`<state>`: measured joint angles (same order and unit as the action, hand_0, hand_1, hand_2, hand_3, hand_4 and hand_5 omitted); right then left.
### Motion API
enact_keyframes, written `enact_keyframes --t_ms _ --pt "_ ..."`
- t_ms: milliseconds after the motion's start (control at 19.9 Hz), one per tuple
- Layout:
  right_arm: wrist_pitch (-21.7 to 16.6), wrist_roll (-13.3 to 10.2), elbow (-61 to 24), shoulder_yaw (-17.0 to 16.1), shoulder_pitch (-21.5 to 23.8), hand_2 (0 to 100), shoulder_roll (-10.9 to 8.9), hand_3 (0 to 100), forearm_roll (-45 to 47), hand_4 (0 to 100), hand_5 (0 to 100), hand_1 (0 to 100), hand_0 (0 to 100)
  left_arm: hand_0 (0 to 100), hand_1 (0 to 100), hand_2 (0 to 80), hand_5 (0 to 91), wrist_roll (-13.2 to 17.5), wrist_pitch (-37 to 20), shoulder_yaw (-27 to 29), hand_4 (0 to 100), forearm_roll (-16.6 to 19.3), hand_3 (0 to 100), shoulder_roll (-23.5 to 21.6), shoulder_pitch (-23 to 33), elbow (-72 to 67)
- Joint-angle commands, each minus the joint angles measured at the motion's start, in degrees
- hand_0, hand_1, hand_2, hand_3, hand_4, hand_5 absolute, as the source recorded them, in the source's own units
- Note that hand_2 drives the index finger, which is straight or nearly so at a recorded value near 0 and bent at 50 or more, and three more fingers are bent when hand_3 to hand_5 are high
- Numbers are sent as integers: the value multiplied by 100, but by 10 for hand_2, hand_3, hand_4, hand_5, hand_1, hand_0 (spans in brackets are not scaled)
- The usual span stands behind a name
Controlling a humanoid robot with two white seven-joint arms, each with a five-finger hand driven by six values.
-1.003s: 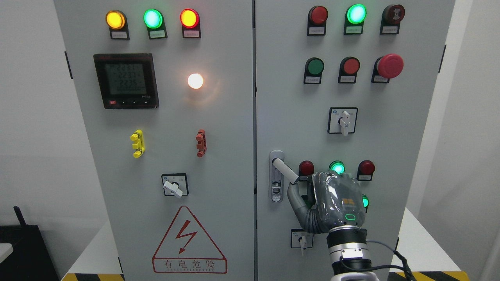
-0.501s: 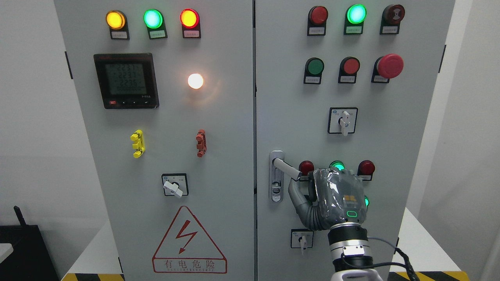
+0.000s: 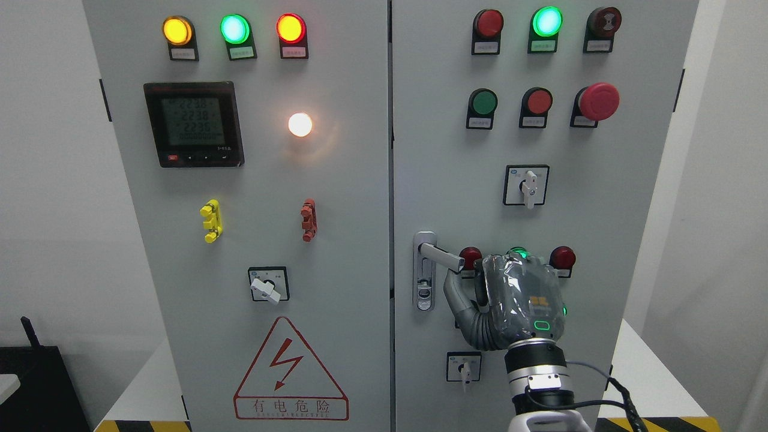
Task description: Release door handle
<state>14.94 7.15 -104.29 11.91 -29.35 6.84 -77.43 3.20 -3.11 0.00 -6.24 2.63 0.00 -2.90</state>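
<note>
The door handle (image 3: 441, 255) is a grey lever on a chrome plate (image 3: 425, 271) at the left edge of the cabinet's right door (image 3: 444, 180). It points right and only slightly down. My right hand (image 3: 469, 281) comes up from the bottom right, its back toward the camera. Its thumb (image 3: 456, 294) reaches up and touches the underside of the lever's free end, which stays bare. The other fingers are mostly hidden behind the palm. Nothing is clasped in the hand. My left arm does not show.
Red and green lamps (image 3: 563, 257) sit just behind the hand. A small rotary switch (image 3: 463, 367) is below it and another (image 3: 527, 186) above. The left door (image 3: 264, 210) carries a meter, lamps and a warning triangle. A cable (image 3: 606, 384) trails from my wrist.
The lever has swung up from pointing down-right to nearly level. My right hand has shifted a little right and up, with its thumb staying under the lever's end.
</note>
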Motion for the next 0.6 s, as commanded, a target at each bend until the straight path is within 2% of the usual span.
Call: enact_keyframes --t_ms 0,351,551 --pt "0 5 -4 4 -9 1000 -7 1000 0 935 979 224 635 120 389 0 0 -4 3 97 0 0 0 0 -141 0" --pt "-35 -30 -56 57 61 1000 -24 1000 -9 934 979 225 637 120 389 0 0 -4 3 97 0 0 0 0 -149 0" --pt "-202 -39 -206 66 210 1000 -51 1000 -17 937 979 226 640 120 389 0 0 -4 3 97 0 0 0 0 -149 0"
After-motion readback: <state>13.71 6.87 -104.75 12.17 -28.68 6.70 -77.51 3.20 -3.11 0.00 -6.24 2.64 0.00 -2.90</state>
